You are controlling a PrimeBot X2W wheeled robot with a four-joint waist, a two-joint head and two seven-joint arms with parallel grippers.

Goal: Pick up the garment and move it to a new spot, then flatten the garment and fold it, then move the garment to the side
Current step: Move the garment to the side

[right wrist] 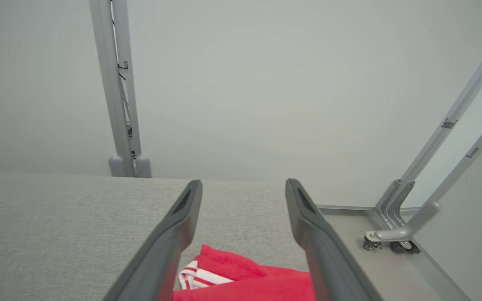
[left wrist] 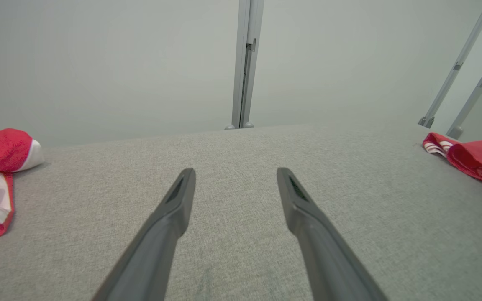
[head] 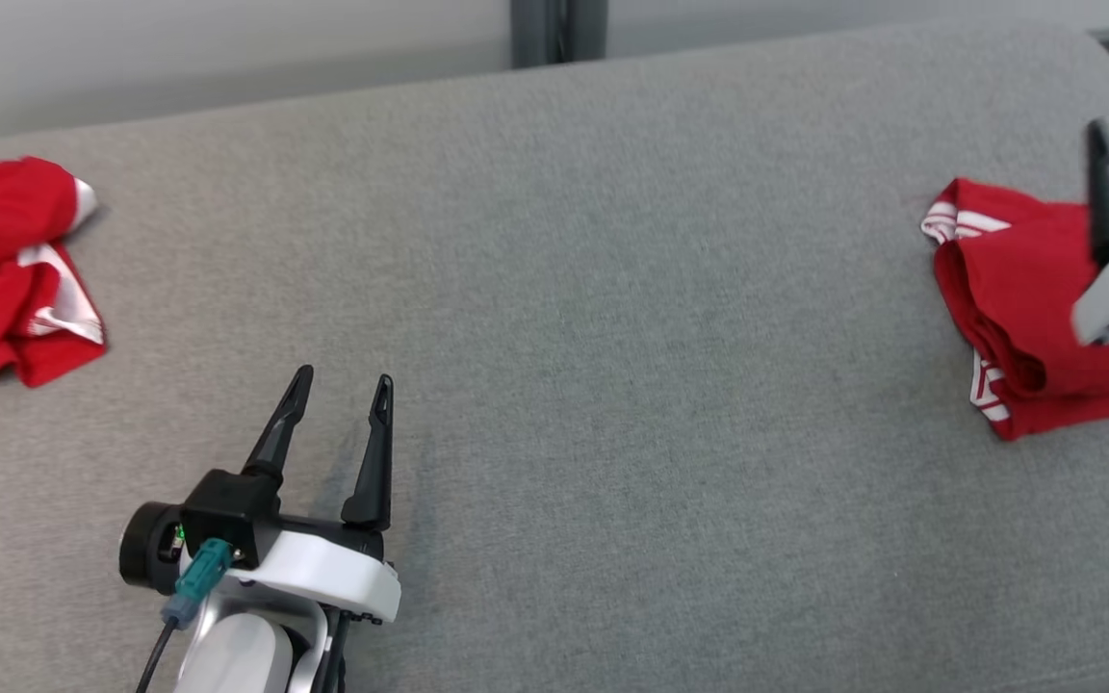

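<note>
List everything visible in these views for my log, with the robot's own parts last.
left garment: one, red with white trim, bunched at the left edge of the surface
right garment: one, red with white stripes, folded near the right end of the surface
padded surface: one, grey fabric, spanning the head view
upright post: one, grey metal, behind the surface's far edge
slanted frame bars: two, grey metal, beyond the surface's right end
wall: one, pale grey, behind the surface
left gripper: one, dark fingers, open, over bare fabric at lower left
right gripper: one, dark fingers, open, above the right garment
</note>
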